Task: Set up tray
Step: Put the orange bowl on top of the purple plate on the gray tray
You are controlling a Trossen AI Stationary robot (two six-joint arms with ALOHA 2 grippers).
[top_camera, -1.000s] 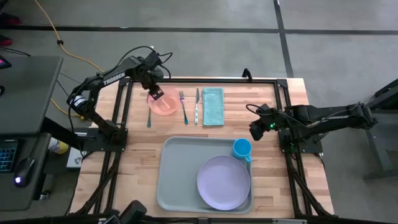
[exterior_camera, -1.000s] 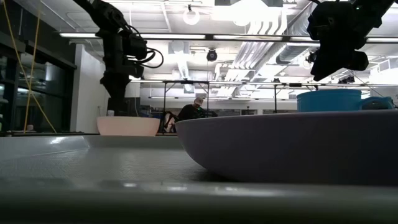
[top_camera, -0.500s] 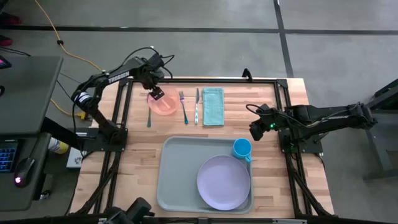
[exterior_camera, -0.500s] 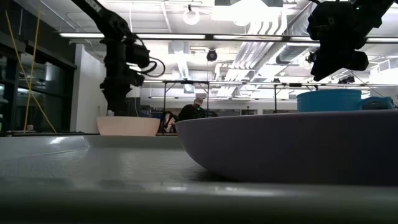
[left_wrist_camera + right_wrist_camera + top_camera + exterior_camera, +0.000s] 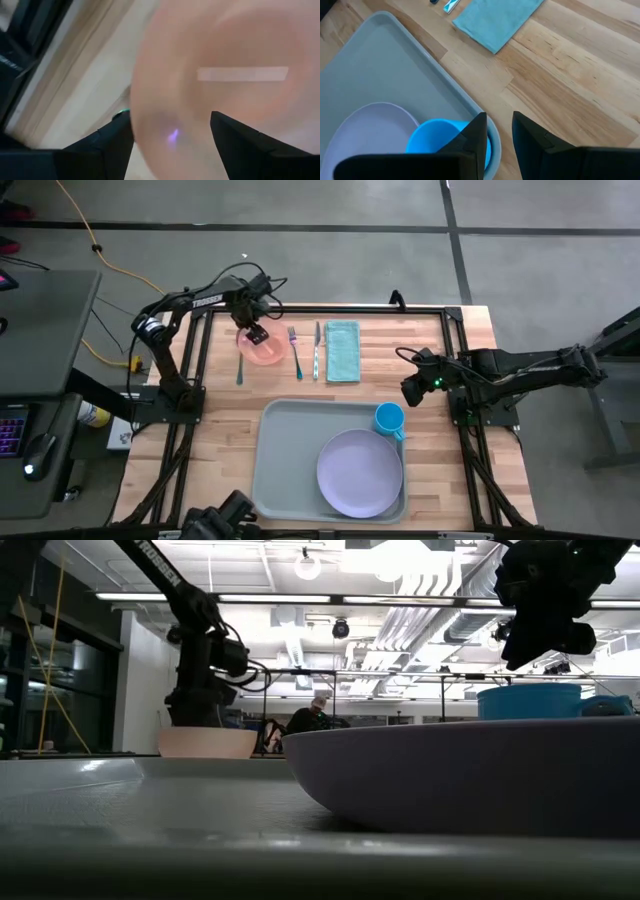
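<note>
While the left gripper hovered wide open over the shallow round pink plastic bowl, nothing was held.
The large pale grey-green rectangular plastic tray lay at the table's near edge, carrying a lilac round plate and blue cup. The right gripper waited beside the cup, fingers narrow, empty. Judged step: fetching the bowl; next, closing on its rim.
</note>
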